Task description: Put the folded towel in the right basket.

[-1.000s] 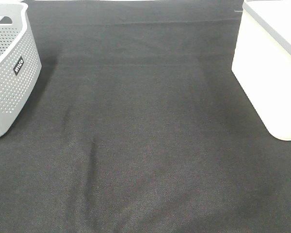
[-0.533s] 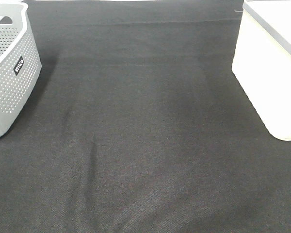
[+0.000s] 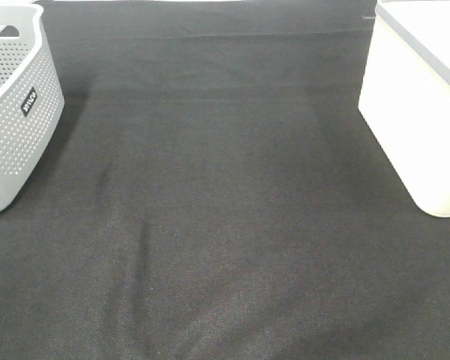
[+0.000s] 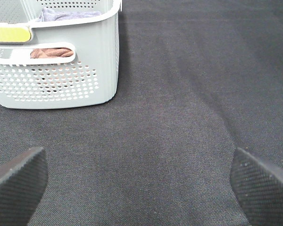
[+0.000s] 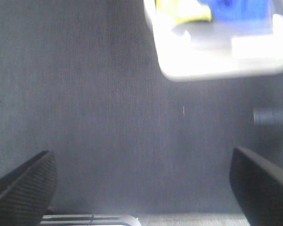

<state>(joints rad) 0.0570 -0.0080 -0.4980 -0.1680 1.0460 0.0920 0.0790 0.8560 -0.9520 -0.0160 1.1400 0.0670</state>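
Left gripper [image 4: 137, 162] hangs over the black cloth [image 4: 179, 94], jaws spread wide and holding nothing. Just ahead of it stands the grey basket [image 4: 61, 84]. A brownish towel [image 4: 51, 52] shows through its handle slot and a greyish towel [image 4: 66, 14] lies behind the rim. Right gripper [image 5: 141, 160] is spread just as wide and is also bare, over the same cloth, though its view is blurred. Beyond it sits the white basket [image 5: 217, 66], the right one, with a yellow shape [image 5: 184, 12] and a blue shape [image 5: 240, 9] inside. I cannot tell whether either is the folded towel. Seen from above, the two baskets stand well apart at opposite edges.
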